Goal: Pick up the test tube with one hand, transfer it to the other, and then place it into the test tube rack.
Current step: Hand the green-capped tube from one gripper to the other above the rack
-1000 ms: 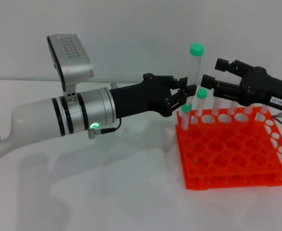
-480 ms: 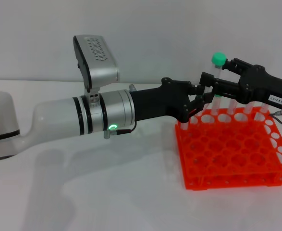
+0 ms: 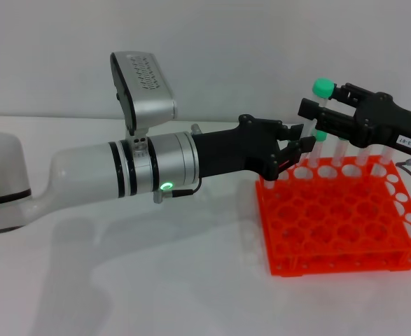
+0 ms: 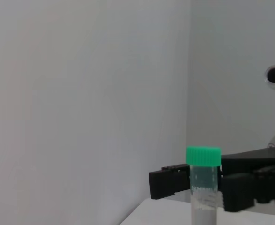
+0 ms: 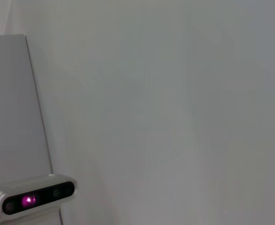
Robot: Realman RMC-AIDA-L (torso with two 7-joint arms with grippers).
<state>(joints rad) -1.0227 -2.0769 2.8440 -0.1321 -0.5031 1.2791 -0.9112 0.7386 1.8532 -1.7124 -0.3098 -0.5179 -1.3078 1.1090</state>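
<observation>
The test tube [image 3: 323,89], clear with a green cap, stands upright above the back left corner of the orange test tube rack [image 3: 345,231]. My right gripper [image 3: 318,106], all black with a white label, is open around its upper part just under the cap. My left gripper [image 3: 304,136], on the white and silver arm, reaches in from the left with its fingers closed on the tube's lower part. In the left wrist view the test tube [image 4: 203,187] shows with the right gripper's black fingers [image 4: 172,183] on either side of it.
Several clear tubes stand in the rack's back row, some with green caps [image 3: 320,134]. The left arm's silver wrist camera [image 3: 143,87] sticks up above the arm, and the right wrist view shows it [image 5: 32,199] against the white wall. The white table [image 3: 156,280] lies below.
The left arm carried the tube rightward to the right gripper. The right gripper's fingers are open around it under the cap, and the left gripper's fingers have stayed closed on it.
</observation>
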